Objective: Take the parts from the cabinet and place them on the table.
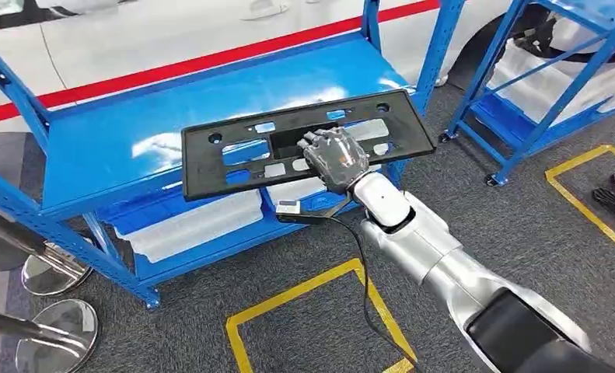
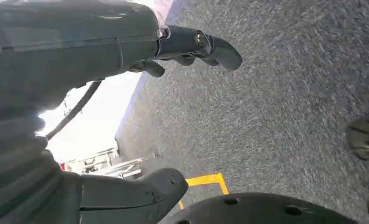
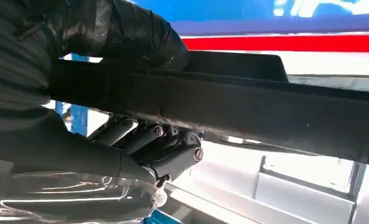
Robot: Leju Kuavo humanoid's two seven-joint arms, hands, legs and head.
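Head view: my right hand [image 1: 333,158] grips the black plate frame [image 1: 308,140] at its near edge, over the blue shelf [image 1: 125,148], so it lifts level. Left wrist view: my left hand [image 2: 173,46] hangs over carpet, fingers apart, empty. Right wrist view: fingers [image 3: 140,137] over the frame, thumb underneath.

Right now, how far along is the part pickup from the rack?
Done: the right robot hand has gripped the black plastic panel; the right wrist view shows its fingers over the panel's edge and the thumb underneath. In hand: the panel sits over the blue shelf; I cannot tell if it has lifted clear. Left: carrying it to a table. The left robot hand hangs empty over the carpet.
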